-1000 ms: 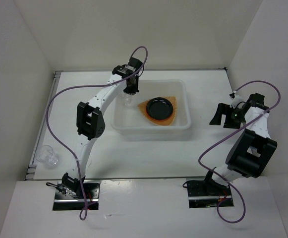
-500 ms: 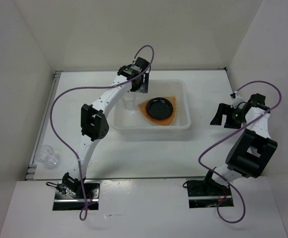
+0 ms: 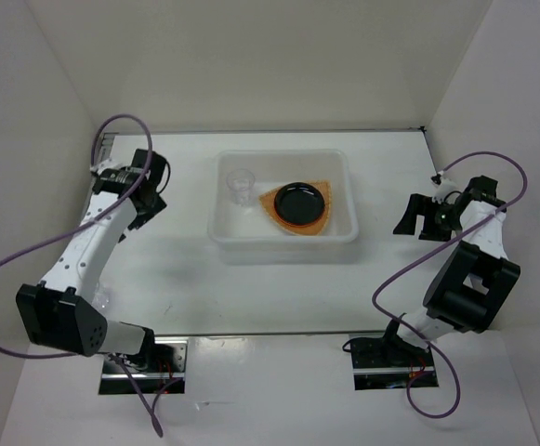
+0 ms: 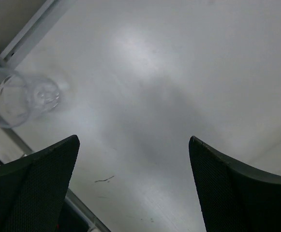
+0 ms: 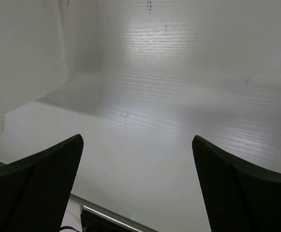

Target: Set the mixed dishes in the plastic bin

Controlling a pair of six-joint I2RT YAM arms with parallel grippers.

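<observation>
The plastic bin [image 3: 283, 237] stands at the table's middle. Inside it a clear cup [image 3: 240, 185] stands upright at the left end. To the cup's right, a glossy black plate [image 3: 300, 199] lies on a tan woven dish [image 3: 322, 223]. A second clear cup [image 4: 22, 96] stands on the table by the left rail; the left arm mostly hides it from above. My left gripper [image 3: 154, 190] [image 4: 133, 140] hangs open and empty left of the bin, the second cup ahead to its left. My right gripper [image 3: 409, 216] [image 5: 137, 137] is open and empty right of the bin [image 5: 24, 48].
White walls close in the table on three sides. A metal rail [image 4: 29, 31] runs along the left edge. The left arm's links [image 3: 74, 260] stretch along the left side, and purple cables loop over both arms.
My left gripper opened over the bin's left end, leaving the clear cup standing inside. It then swung out to the left side of the table. The right arm has not moved.
</observation>
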